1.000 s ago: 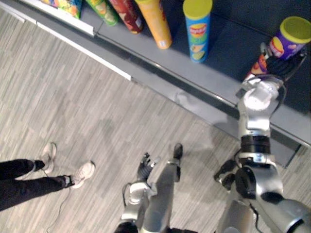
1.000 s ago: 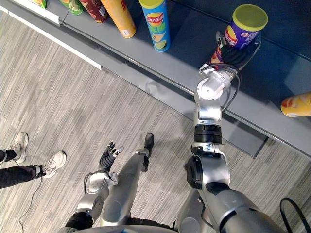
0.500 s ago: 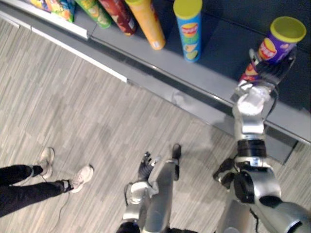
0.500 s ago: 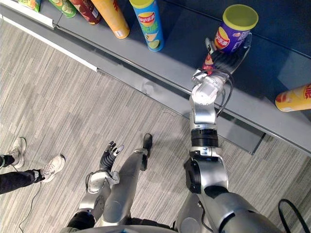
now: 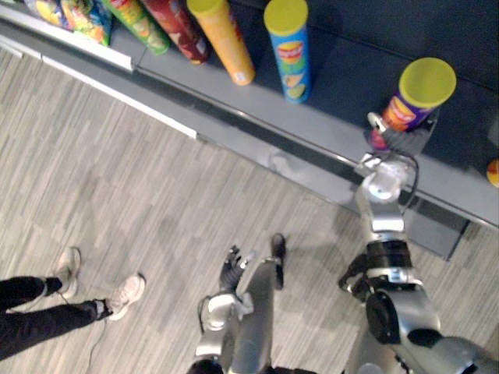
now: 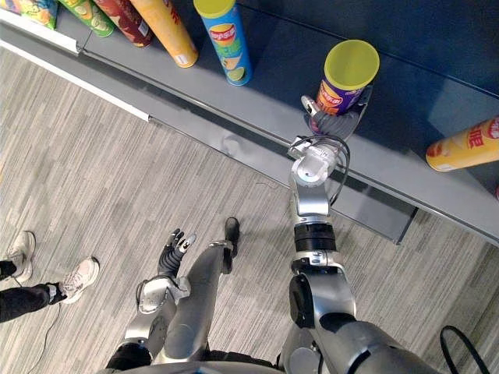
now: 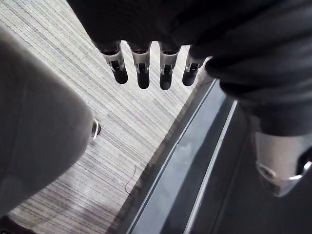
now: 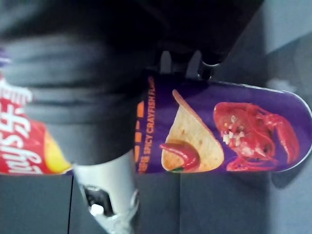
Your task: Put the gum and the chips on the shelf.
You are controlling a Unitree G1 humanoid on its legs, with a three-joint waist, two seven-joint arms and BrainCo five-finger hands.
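Right wrist view: right hand (image 8: 105, 178) is open around the purple, lobster-printed chips can (image 8: 219, 131).

The shelf (image 6: 273, 87) lies bare between the blue can (image 6: 224, 45) and the purple can (image 6: 341, 92), which stand well apart; a second open stretch runs from the purple can to the upright orange can (image 6: 464, 144) at the right; left of the blue can, the other upright orange can (image 6: 168, 31), red can (image 6: 129, 23) and green can (image 6: 92, 17) crowd together; the right hand (image 6: 334, 121) is open around the purple can's middle; the floor (image 6: 156, 171) before the shelf is open, a person's shoe (image 6: 78, 276) far left.
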